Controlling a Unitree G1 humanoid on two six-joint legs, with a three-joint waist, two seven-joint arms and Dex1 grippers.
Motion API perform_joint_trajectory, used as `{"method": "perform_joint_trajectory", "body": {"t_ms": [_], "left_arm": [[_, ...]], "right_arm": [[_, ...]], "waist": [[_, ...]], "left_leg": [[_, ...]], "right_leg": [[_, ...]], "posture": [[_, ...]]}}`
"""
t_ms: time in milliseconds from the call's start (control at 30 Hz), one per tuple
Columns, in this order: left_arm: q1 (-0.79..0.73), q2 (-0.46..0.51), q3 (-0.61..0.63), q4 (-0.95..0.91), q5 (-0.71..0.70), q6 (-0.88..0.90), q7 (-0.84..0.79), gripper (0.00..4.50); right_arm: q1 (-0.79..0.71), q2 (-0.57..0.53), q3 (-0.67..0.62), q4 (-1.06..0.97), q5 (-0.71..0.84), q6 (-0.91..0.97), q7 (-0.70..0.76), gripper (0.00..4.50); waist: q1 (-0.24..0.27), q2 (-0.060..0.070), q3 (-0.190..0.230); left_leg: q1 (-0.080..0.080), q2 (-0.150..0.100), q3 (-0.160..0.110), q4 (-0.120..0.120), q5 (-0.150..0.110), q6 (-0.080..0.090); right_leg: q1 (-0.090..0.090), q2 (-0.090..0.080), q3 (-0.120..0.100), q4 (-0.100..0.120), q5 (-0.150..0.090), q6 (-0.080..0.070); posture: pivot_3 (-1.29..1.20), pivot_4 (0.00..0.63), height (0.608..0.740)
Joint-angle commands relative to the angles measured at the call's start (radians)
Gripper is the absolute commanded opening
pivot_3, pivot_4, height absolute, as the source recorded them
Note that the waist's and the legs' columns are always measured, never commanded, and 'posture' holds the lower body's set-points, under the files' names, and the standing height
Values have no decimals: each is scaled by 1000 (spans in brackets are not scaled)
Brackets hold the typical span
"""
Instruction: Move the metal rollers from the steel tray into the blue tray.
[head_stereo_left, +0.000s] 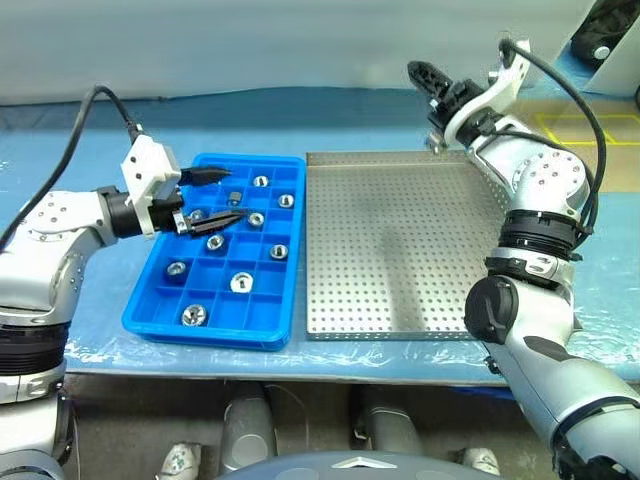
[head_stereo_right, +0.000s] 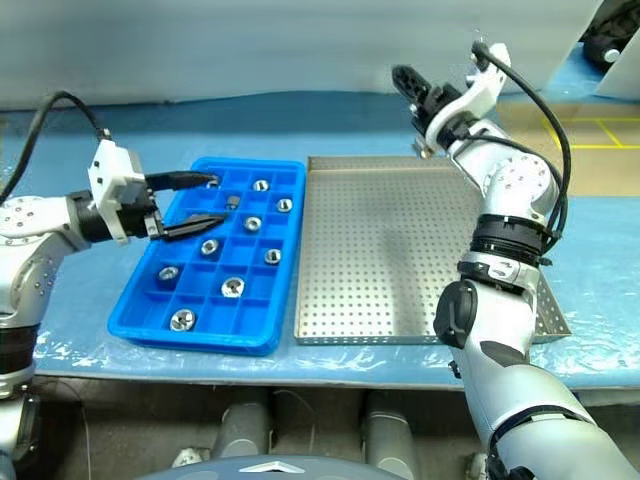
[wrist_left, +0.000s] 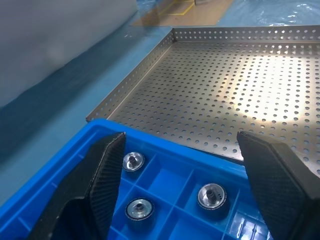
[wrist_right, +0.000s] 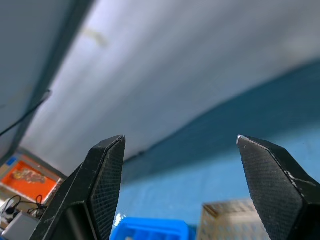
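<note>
Rollers (head_stereo_left: 241, 283) lay scattered through the square compartments of the blue tray (head_stereo_left: 160, 325) — about nine of them, each in its own cell, hollow centres facing up, spread from the tray's far end to its near end. None of them showed on the steel tray (head_stereo_left: 390, 250), whose perforated grey floor lay bare just beside the blue tray's right edge, the two rims close along their length. Both trays rested on a table covered in blue sheeting (head_stereo_left: 70, 160). Over the far-left part of the blue tray hung the left gripper (head_stereo_left: 212, 198), its two black fingers spread apart with nothing between them, pointing across the tray toward the steel one; its wrist view looked past three rollers near the blue tray's far corner. The right gripper (head_stereo_left: 425, 75) was lifted well above and beyond the steel tray's far edge — fingers likewise apart and empty, aimed at the pale wall (wrist_right: 200, 60) behind the table.
</note>
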Motion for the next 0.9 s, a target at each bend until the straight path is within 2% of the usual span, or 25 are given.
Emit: {"method": "perform_joint_trajectory", "body": {"t_ms": [33, 100, 267, 333, 433, 533, 633, 900], "left_arm": [[-6, -19, -58, -20, 36, -60, -4, 3746], [-19, -86, -168, 7, 111, -133, 7, 3746], [-167, -404, -385, 245, 255, -289, 90, 3746], [-264, -518, -401, 430, 299, -365, 144, 3746], [-446, -658, -355, 763, 320, -470, 244, 3746], [-566, -711, -304, 952, 310, -562, 255, 3746], [-608, -729, -267, 1009, 280, -601, 193, 3746], [-542, -745, -275, 886, 234, -543, 7, 3746]], "right_arm": [[-11, -6, -4, -81, 58, 41, -6, 3671], [-8, -1, 4, -133, 91, 66, 10, 3671], [41, -3, 94, -335, 139, 127, 65, 3671], [83, -22, 145, -420, 144, 144, 100, 3671], [128, -42, 186, -502, 155, 155, 124, 3671], [137, -50, 182, -527, 168, 159, 115, 3671], [141, -59, 177, -529, 165, 155, 108, 3671], [138, -60, 182, -532, 163, 134, 103, 3671]], "waist": [[-1, 1, 0], [-3, 2, 0], [6, 2, 1], [4, 1, 1], [4, 1, 1], [-17, 1, 1], [-29, 1, 1], [-36, 1, 1]], "left_leg": [[-5, 0, 0, 1, 1, -1], [-8, 0, 0, 1, 1, -2], [-8, 0, 0, 3, 1, -2], [-8, 0, -1, 4, 1, -2], [-6, 0, -1, 4, 2, -3], [-6, -2, -1, 6, 2, -3], [-5, -2, -1, 5, 2, -3], [-6, -3, -1, 7, 0, 1]], "right_leg": [[-5, 0, 0, 2, 0, 0], [-8, 0, 0, 3, 1, 0], [-5, 0, 0, 2, 1, 1], [-5, -1, 0, 1, 3, 2], [-3, 0, 1, 1, 4, 3], [-3, 0, 3, 0, 7, 5], [-3, 0, 4, -1, 7, 5], [-2, 0, 3, -2, 7, 4]], "posture": [[-40, 150, 740], [-51, 150, 740], [-98, 150, 740], [-129, 150, 740], [-176, 150, 740], [-207, 150, 740], [-232, 150, 740], [-233, 150, 740]]}}
